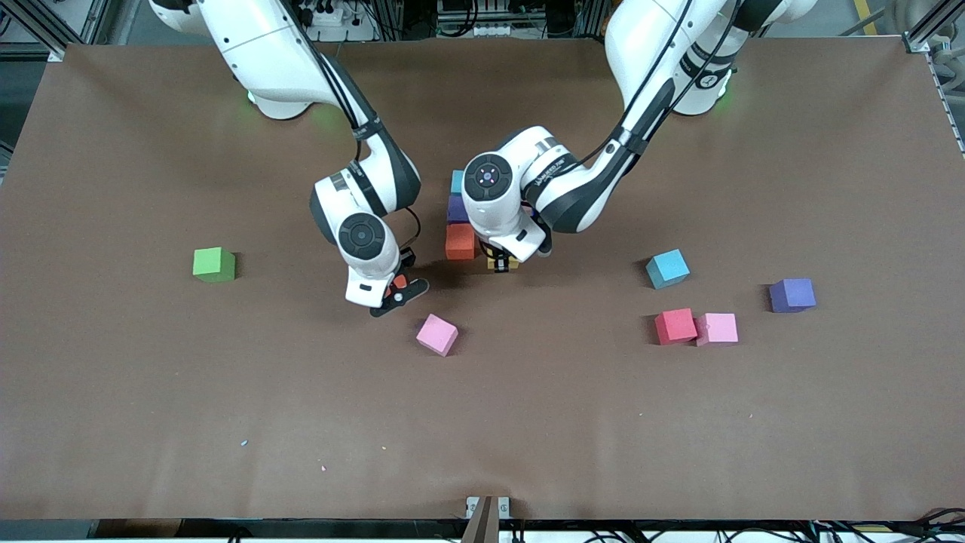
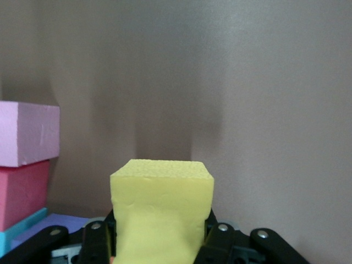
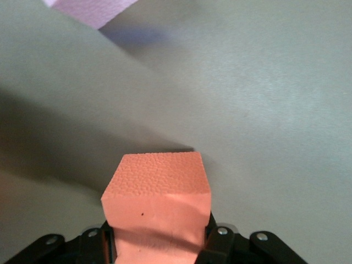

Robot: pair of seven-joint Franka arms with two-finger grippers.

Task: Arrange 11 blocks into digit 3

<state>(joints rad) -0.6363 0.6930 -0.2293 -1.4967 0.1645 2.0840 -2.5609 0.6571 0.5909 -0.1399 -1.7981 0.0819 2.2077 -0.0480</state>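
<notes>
Table: brown mat (image 1: 528,422), loose blocks scattered at frame's right.
Left gripper (image 1: 500,263): clamped on yellow block (image 2: 161,212), at frame centre beside the started digit 3 (image 1: 458,219), likely to extend it.
Right gripper (image 1: 397,292): closed around orange block (image 3: 158,206), apparently just picked, above-left of a pink block (image 1: 437,334).

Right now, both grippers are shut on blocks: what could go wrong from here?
1. The left gripper holds the yellow block right beside the orange block of the started column; lowering it carelessly could knock that column.
2. The right gripper pinches its orange-red block near one end, so it may twist or slip.
3. The pink block lies close beside the right gripper and could get bumped.
</notes>
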